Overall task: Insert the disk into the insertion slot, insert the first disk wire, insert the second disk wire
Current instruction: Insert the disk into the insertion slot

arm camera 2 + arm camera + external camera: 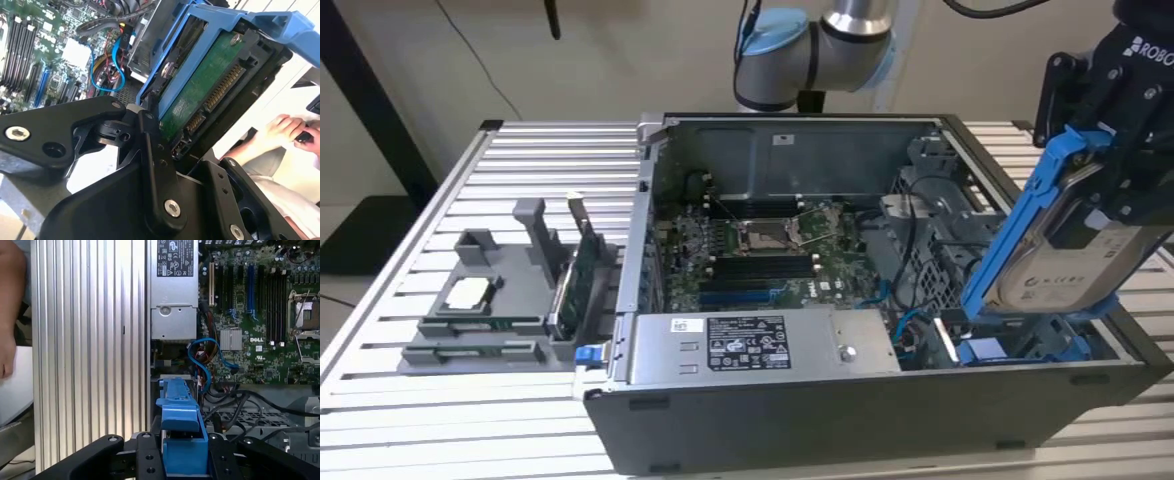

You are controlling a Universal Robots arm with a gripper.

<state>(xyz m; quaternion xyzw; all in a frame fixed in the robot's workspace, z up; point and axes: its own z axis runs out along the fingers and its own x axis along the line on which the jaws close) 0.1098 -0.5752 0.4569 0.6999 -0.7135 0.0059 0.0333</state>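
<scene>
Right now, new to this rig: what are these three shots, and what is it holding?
One robot arm works over an open computer case that sits on a slatted metal table. The exterior view comes from a camera off the arm. Both wrist views come from cameras riding on the arm, looking past its black gripper. The gripper is shut on the disk, a hard drive clipped in a blue carrier. It is held tilted above the case at the exterior view's right and is not yet seated. Inside the case are the motherboard and a silver power-supply box. A grey parts holder stands at the exterior view's left. A person's hand shows in the second wrist view.
</scene>
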